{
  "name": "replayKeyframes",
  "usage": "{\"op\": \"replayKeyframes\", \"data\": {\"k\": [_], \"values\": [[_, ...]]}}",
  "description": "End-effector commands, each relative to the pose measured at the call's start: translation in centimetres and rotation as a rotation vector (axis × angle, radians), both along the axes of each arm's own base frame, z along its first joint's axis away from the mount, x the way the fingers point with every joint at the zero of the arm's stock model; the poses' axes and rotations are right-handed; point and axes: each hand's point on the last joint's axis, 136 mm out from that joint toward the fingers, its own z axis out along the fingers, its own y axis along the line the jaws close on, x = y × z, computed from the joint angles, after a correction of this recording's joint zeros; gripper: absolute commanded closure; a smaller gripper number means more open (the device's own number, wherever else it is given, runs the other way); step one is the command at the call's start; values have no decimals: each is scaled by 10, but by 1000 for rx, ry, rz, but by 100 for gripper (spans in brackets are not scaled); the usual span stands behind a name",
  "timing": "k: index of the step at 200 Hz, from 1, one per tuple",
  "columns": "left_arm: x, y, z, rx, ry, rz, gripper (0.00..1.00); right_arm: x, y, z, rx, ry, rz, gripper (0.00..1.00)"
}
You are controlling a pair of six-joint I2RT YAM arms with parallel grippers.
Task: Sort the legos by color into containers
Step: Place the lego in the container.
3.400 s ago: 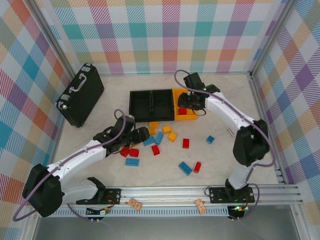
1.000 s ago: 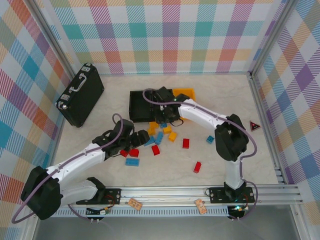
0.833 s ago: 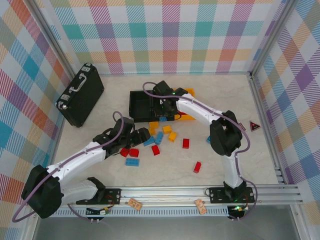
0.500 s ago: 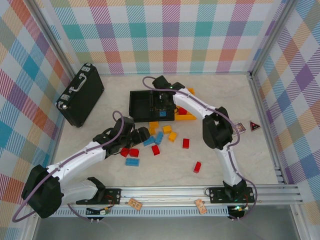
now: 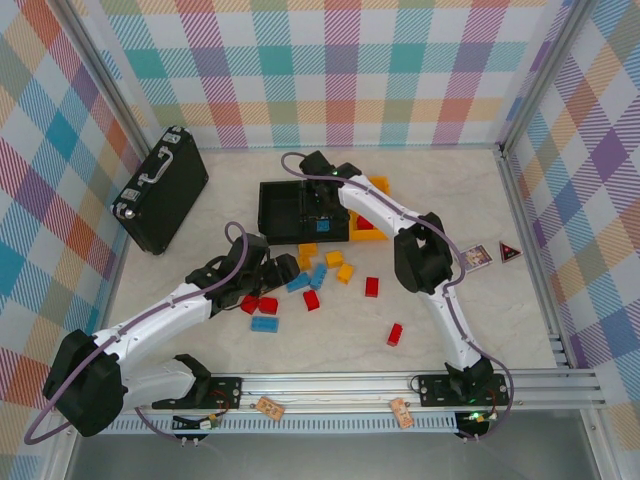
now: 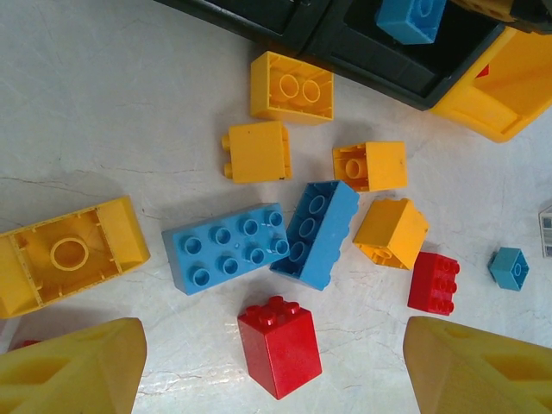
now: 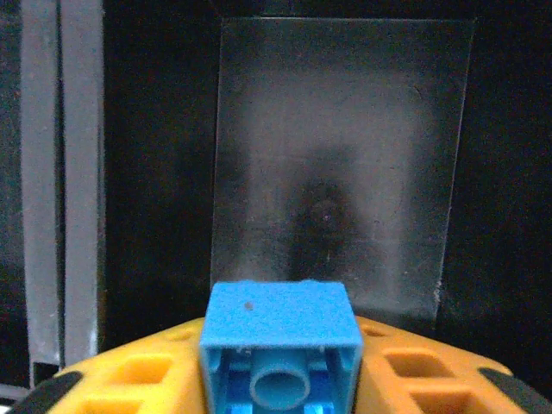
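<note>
My right gripper (image 5: 322, 208) has swung from the yellow bin (image 5: 374, 234) over to the right black bin (image 7: 332, 155). It now hangs above it, fingers pinching a blue brick (image 7: 280, 332). My left gripper (image 5: 283, 270) hovers spread over the pile (image 6: 315, 233) on the table (image 5: 330, 330), holding nothing. I judge that the danger is in the release. The left black bin (image 5: 282, 205) is just beside, so a small drift puts blue in the wrong one. A high drop may also bounce out.
</note>
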Motion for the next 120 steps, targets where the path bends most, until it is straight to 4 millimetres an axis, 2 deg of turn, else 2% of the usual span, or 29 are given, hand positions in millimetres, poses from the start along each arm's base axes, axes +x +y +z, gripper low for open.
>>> {"op": "replayKeyframes", "data": {"k": [1, 36, 67, 100, 120], "values": [[-3, 4, -6, 25, 5, 1, 22, 2, -4, -2, -20, 7, -22, 54], [-4, 4, -6, 24, 5, 3, 22, 1, -6, 10, -15, -11, -21, 51], [-6, 10, -4, 40, 3, 17, 22, -4, -7, 38, 17, -62, -2, 51], [-12, 20, -5, 77, 13, 34, 22, -23, -14, 62, 50, -96, 16, 51], [-16, 28, -7, 110, 30, 50, 22, -38, -22, 69, 66, -101, 26, 51]]}}
